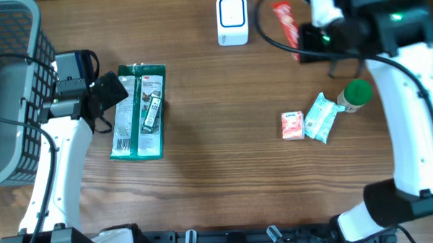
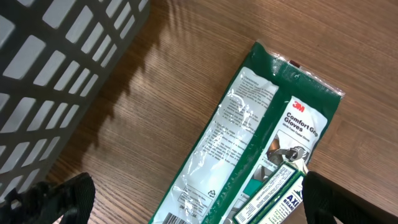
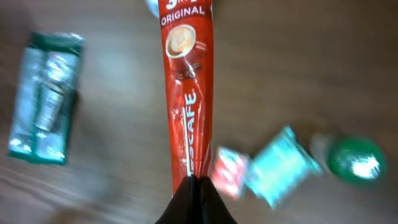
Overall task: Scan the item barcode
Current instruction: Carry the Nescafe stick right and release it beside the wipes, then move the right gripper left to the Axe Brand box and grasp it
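Nescafe coffee stick (image 1: 286,25), at the table's 1 o'clock, long axis roughly 11-to-5, one end pinched tight in the right gripper (image 3: 196,190), white scanner (image 1: 232,20) near at its 9 o'clock; left gripper (image 2: 193,199) spread wide over gloves pack (image 1: 138,110), farther off.

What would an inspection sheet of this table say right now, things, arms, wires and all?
Surface: wooden table, brown grain.
Job's things: red coffee sachet held in the air; white box at the far edge, probably the scanner.
Clutter: green glove pack, small red packet, teal packet, green-capped bottle.
Grippers: left tool open over the glove pack; right tool shut on the sachet.
Cables: black cable by the right arm.
Surroundings: grey mesh basket at left.
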Motion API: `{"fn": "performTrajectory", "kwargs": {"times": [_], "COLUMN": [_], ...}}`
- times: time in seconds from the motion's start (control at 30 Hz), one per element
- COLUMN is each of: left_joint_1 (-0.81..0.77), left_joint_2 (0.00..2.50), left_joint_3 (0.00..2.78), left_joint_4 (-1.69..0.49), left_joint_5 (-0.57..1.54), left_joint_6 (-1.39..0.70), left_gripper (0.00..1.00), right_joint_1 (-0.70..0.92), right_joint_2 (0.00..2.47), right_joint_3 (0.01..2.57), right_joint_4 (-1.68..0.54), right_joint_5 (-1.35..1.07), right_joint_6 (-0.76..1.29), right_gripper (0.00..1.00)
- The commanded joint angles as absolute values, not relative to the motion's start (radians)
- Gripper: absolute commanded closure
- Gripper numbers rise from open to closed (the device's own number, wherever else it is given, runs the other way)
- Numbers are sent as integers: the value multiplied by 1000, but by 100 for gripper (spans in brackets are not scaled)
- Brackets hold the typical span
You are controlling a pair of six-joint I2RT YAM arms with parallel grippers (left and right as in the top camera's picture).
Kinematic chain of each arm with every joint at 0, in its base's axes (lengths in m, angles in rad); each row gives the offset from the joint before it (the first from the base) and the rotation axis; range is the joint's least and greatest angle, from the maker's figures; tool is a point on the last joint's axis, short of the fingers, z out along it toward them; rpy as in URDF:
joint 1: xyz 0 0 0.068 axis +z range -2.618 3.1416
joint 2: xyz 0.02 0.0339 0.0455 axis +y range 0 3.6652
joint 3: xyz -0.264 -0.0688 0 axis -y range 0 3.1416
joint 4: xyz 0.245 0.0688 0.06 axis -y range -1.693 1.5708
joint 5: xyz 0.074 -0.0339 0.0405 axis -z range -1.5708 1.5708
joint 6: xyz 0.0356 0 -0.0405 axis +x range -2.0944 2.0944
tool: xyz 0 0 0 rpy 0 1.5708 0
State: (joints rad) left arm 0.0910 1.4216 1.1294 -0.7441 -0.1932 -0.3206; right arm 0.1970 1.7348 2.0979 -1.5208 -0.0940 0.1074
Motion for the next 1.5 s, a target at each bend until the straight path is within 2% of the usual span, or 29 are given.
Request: {"fn": "performTrajectory", "kwargs": {"times": [0.0,0.17,0.33,0.47,0.5,0.57,0.6,0.67,0.8,0.93,1.03,1.17,1.33,1.37,1.4,1.43,1.47], "left_joint_1": [95,95,95,95,95,95,95,95,95,95,95,95,95,95,95,95,95], "left_joint_2": [1416,1416,1416,1416,1416,1416,1416,1416,1416,1416,1416,1416,1416,1416,1416,1416,1416], "left_joint_3": [1132,1132,1132,1132,1132,1132,1132,1132,1132,1132,1132,1132,1132,1132,1132,1132,1132], "left_joint_4": [-741,-741,-741,-741,-741,-741,-741,-741,-741,-741,-741,-741,-741,-741,-741,-741,-742], "left_joint_5": [-192,-192,-192,-192,-192,-192,-192,-192,-192,-192,-192,-192,-192,-192,-192,-192,-192], "left_joint_6": [-330,-330,-330,-330,-330,-330,-330,-330,-330,-330,-330,-330,-330,-330,-330,-330,-330], "left_gripper": [0,0,0,0,0,0,0,0,0,0,0,0,0,0,0,0,0], "right_joint_1": [139,109,109,109,109,109,109,109,111,138,187,297,481,522,564,597,638], "right_joint_2": [1780,1781,1780,1780,1781,1780,1780,1780,1780,1773,1769,1771,1779,1779,1779,1779,1782], "right_joint_3": [1997,1736,1435,1297,1290,1302,1319,1361,1489,1585,1579,1533,1443,1420,1394,1374,1346], "right_joint_4": [-1520,-1451,-1285,-1167,-1160,-1162,-1176,-1209,-1286,-1284,-1174,-941,-634,-564,-496,-437,-356], "right_joint_5": [-38,-37,-14,49,48,45,45,45,-25,-373,-596,-593,-416,-376,-334,-304,-267], "right_joint_6": [92,92,93,112,112,111,111,111,105,58,58,258,603,658,706,733,750], "right_gripper": [96,96,96,96,91,64,56,48,46,53,56,55,41,35,25,23,15]}}
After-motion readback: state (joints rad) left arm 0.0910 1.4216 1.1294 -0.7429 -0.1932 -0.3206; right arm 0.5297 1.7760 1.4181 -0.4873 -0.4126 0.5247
